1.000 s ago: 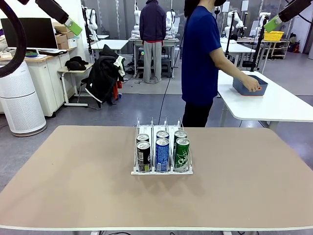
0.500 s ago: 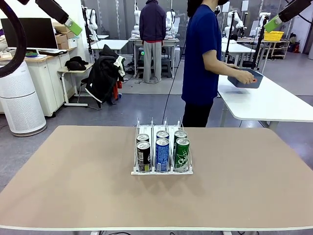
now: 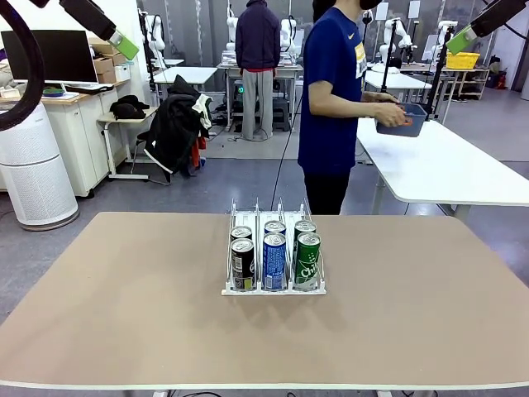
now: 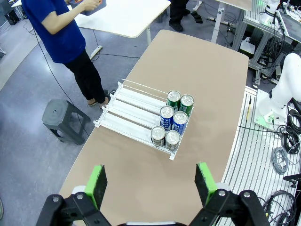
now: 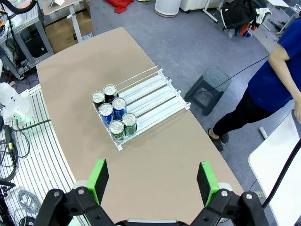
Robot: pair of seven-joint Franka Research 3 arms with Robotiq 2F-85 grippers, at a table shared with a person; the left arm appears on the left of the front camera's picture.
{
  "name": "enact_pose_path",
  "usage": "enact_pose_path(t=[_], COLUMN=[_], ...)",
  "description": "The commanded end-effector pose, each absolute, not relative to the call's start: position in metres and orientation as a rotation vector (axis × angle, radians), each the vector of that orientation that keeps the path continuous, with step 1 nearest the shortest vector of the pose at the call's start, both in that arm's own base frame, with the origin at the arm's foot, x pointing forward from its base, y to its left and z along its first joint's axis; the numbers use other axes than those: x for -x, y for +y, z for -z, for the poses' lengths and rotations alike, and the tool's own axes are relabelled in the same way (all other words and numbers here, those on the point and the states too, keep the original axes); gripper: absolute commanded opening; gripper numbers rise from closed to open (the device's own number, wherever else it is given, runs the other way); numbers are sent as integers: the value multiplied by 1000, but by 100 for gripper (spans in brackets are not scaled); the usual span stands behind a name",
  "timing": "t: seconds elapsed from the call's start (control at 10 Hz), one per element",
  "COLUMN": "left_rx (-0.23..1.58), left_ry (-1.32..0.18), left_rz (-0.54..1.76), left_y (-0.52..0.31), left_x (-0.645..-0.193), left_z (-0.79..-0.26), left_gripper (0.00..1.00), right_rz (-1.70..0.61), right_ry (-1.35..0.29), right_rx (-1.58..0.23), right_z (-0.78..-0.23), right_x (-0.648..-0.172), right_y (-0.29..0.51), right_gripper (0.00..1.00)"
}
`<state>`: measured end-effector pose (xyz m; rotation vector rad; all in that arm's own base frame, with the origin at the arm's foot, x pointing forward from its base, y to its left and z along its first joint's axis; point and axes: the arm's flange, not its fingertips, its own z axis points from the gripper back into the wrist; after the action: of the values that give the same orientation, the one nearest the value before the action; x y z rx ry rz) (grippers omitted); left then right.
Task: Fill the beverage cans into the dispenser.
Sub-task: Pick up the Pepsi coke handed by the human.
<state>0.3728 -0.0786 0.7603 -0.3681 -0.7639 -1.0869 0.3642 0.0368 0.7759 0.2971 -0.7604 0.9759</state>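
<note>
Since six beverage cans (image 3: 274,261) already stand two deep at the near end of the dispenser (image 3: 273,291), black in the left lane, blue in the middle and green on the right, the task looks to be between loads. Every can in sight is racked, and the far stretch of all three lanes lies bare in the left wrist view. The rack sits at the centre of the front view, on the tan table (image 3: 124,331). Both arms hang high and well apart from it. The left gripper (image 4: 153,181) has its green-padded jaws spread wide with nothing between them, and the right gripper (image 5: 153,181) is likewise wide and empty. At the upper right of the front view the person (image 3: 331,91) stands beyond the far edge, holding a blue-grey bin (image 3: 402,120) by a white side table (image 3: 446,174). More cans probably have to arrive first; the next move then calls for a descent onto a can, an upright grip around its body, and a set-down into a lane's open part
</note>
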Motion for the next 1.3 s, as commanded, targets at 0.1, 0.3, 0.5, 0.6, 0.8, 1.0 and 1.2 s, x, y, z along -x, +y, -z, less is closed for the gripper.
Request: enact_pose_path(t=[0.1, 0.3, 0.5, 0.6, 0.8, 1.0, 1.2], left_rx=[373, 373, 373, 373, 373, 373, 373], left_ry=[-763, -763, -763, -763, -763, -763, -763], left_rz=[1086, 1086, 1086, 1086, 1086, 1086, 1086], left_y=[-78, -78, -78, -78, -78, -78, -78], left_x=[-373, -373, -373, -373, -373, -373, -373], left_z=[-760, -760, -760, -760, -760, -760, -760], left_gripper=[100, 100, 100, 100, 100, 100, 100], right_rz=[-975, -975, -975, -975, -975, -975, -975], right_ry=[-761, -761, -761, -761, -761, -761, -761], right_rx=[-297, -297, -297, -297, -297, -297, -297], right_z=[-776, -776, -776, -776, -776, -776, -776], right_x=[-364, -364, -364, -364, -364, -364, -364], right_y=[37, 37, 37, 37, 37, 37, 37], right_gripper=[100, 100, 100, 100, 100, 100, 100])
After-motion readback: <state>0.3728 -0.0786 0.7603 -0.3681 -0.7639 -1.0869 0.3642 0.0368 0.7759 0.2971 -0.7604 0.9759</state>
